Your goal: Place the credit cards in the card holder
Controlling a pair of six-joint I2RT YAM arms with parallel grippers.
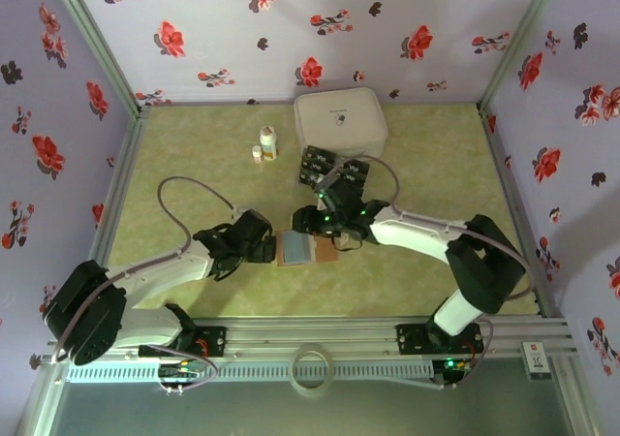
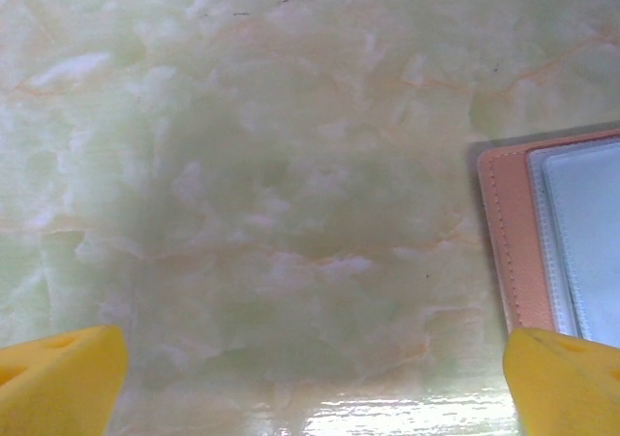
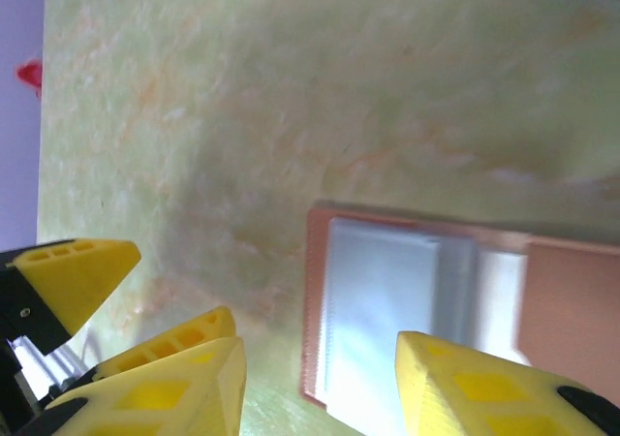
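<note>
The card holder (image 1: 298, 248) lies open on the green table, grey pockets up, its reddish-brown flap to the right. A spread of dark credit cards (image 1: 334, 170) lies behind it, against the white case. My left gripper (image 1: 270, 247) is low at the holder's left edge, open wide; in the left wrist view its yellow fingertips (image 2: 60, 386) frame bare table, and the card holder (image 2: 557, 237) shows at the right. My right gripper (image 3: 320, 397) hovers open over the card holder (image 3: 387, 310), nothing between its fingers. Beside it are the left gripper's fingers (image 3: 73, 273).
A large white rounded case (image 1: 339, 118) stands at the back centre. Two small white bottles (image 1: 266, 143) stand left of it. Floral walls close in the table on three sides. A tape ring (image 1: 312, 370) lies in front of the arm rail.
</note>
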